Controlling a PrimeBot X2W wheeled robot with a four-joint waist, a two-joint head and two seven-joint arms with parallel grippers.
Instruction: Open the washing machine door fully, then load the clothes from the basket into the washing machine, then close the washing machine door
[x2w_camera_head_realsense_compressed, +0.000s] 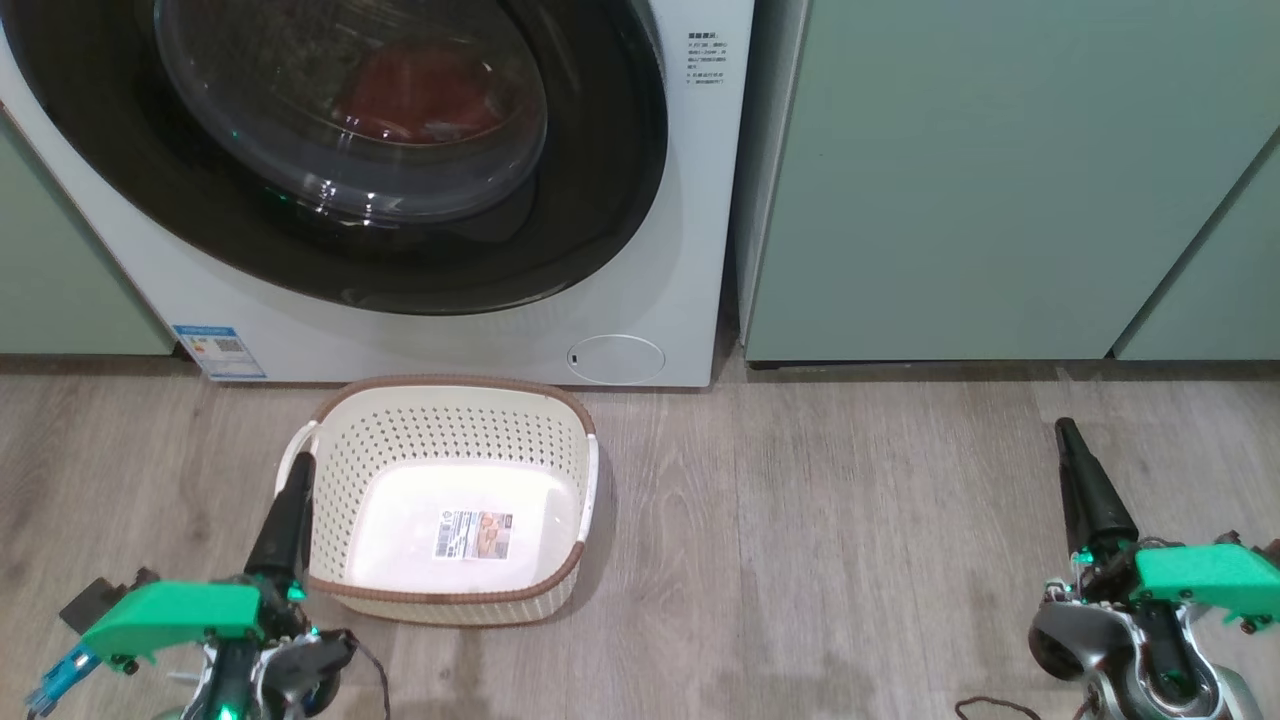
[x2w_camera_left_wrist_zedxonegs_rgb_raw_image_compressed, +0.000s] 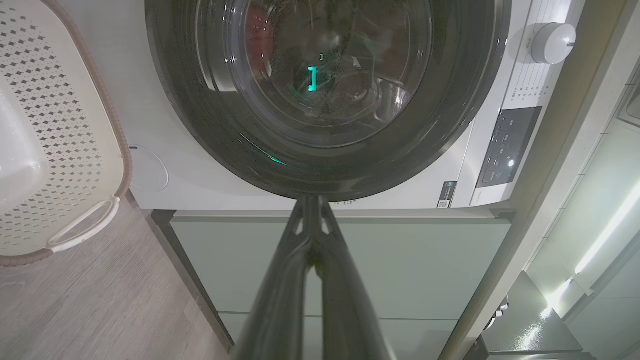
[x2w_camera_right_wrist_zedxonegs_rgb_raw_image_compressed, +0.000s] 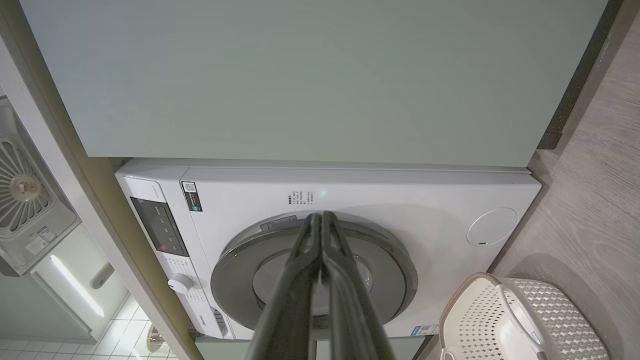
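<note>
Pale wood-look floor (x2w_camera_head_realsense_compressed: 850, 520) before a white washer (x2w_camera_head_realsense_compressed: 690, 250) set between pale green cabinets (x2w_camera_head_realsense_compressed: 1000, 180). Left to right:

(a) Left gripper (x2w_camera_head_realsense_compressed: 300, 468), in front of the washer's left corner and well back from it. Its fingers are pressed together and hold nothing.

(b) Basket (x2w_camera_head_realsense_compressed: 450, 430), on the floor just in front of the washer, below its door. It is empty but for the label (x2w_camera_head_realsense_compressed: 472, 535) on its bottom. Judged light and stiff, with the white side handles as the natural hold.

(c) Door (x2w_camera_head_realsense_compressed: 610, 200), lying flat against the washer's front, apparently shut. Judged rigid and fairly heavy, swinging on a hinge that cannot be made out. The glossy black rim would be slippery to two slim fingers, so a hooked hold at the rim's free edge suits better than a pinch. The glass bowl is best left alone.

(d) Clothes (x2w_camera_head_realsense_compressed: 420, 90), a red heap inside the washer, seen through the door's glass. Judged light, soft and limp: pinch a raised fold and expect trailing ends.

(e) Right gripper (x2w_camera_head_realsense_compressed: 1068, 435), off to the washer's right and well clear of it, fingers together, empty.

With clothes inside, basket bare and door shut, the task reads as finished or nearly so.
</note>
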